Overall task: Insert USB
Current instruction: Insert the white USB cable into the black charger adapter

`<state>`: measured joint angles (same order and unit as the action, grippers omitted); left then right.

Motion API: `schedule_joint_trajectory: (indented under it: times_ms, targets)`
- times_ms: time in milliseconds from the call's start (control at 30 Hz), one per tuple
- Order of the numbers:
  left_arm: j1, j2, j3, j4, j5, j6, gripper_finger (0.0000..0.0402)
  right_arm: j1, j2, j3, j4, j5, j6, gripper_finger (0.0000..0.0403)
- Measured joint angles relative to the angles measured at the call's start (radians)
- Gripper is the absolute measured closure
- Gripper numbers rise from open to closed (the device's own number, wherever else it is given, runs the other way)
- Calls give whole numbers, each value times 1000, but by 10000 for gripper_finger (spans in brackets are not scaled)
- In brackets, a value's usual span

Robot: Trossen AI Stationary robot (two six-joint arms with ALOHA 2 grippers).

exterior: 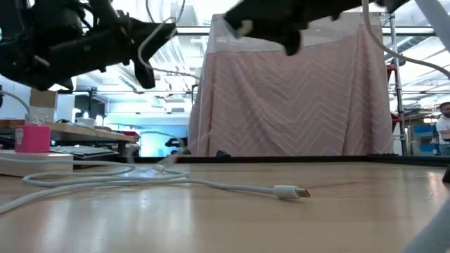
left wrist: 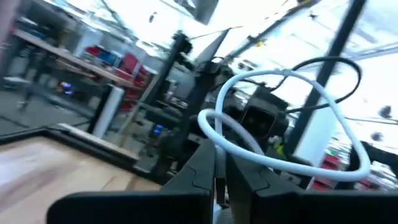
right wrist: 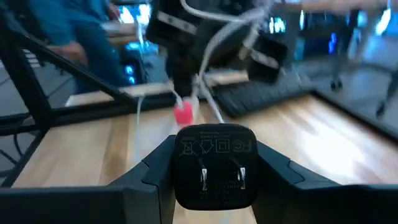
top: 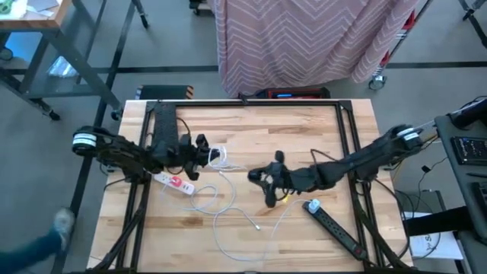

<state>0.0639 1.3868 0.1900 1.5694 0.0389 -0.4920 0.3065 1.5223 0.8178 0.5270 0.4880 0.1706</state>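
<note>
We note a grey floor (top: 91, 99) around the wooden table (top: 304, 251). Behind it hangs a pink zigzag-patterned cloth (exterior: 295, 98). A workbench (exterior: 77, 133) stands on one side with shelving beyond; bright ceiling lights (exterior: 190, 14) overhead. A person (exterior: 443, 126) shows at the far edge.

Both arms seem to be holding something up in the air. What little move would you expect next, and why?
Probably the left gripper, shut on the white cable, soon opens to let it go. The right gripper holds the black charger block between its fingers, lifted above the table. The two grippers are apart, so cable and charger cannot join yet.
</note>
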Motion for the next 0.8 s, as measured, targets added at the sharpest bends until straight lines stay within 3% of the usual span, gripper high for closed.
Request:
schedule_joint_trajectory:
  times_ms: [167, 333, 600, 700, 800]
  targets:
    - [-26, -17, 62, 0, 74, 1, 397, -1, 142, 72, 228, -22, -189, 272]
    - [-57, -27, 149, 0, 170, 37, 397, -3, 228, 217, 233, -15, -360, 272]
    - [-141, -73, 243, 1, 349, 126, 396, 35, 272, 398, 169, -16, -524, 272]
    - [-190, -108, 270, 1, 373, 205, 396, 59, 268, 419, 292, -12, -607, 272]
    - [-236, -134, 319, 1, 361, 245, 396, 94, 260, 420, 438, -38, -799, 272]
